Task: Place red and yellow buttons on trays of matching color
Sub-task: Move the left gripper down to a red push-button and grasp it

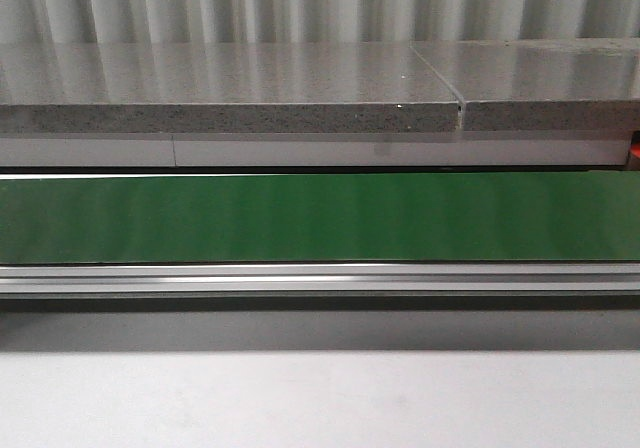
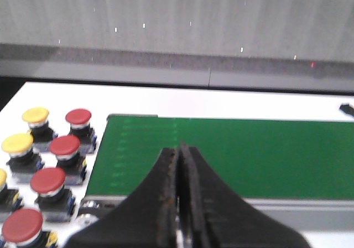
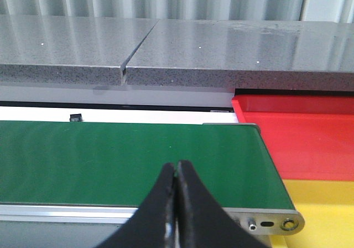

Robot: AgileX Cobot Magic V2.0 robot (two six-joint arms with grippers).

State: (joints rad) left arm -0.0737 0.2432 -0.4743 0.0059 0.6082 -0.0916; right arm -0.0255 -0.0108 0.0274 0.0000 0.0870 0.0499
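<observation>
Several red buttons (image 2: pixel 64 145) and yellow buttons (image 2: pixel 35 115) on dark bases stand grouped on the white table beside one end of the green conveyor belt (image 2: pixel 238 154), seen in the left wrist view. My left gripper (image 2: pixel 178 148) hangs over the belt's near edge, shut and empty. At the belt's other end, the right wrist view shows the red tray (image 3: pixel 298 134) and the yellow tray (image 3: pixel 326 206) side by side. My right gripper (image 3: pixel 176 166) is shut with nothing in it, above the belt (image 3: pixel 127 159). The front view shows neither gripper, only bare belt (image 1: pixel 320 218).
A grey stone counter (image 1: pixel 230 93) runs behind the belt, with a seam (image 1: pixel 440 73) in it. An aluminium rail (image 1: pixel 320 278) edges the belt's near side. A small black object (image 3: pixel 76 117) lies on the white surface beyond the belt.
</observation>
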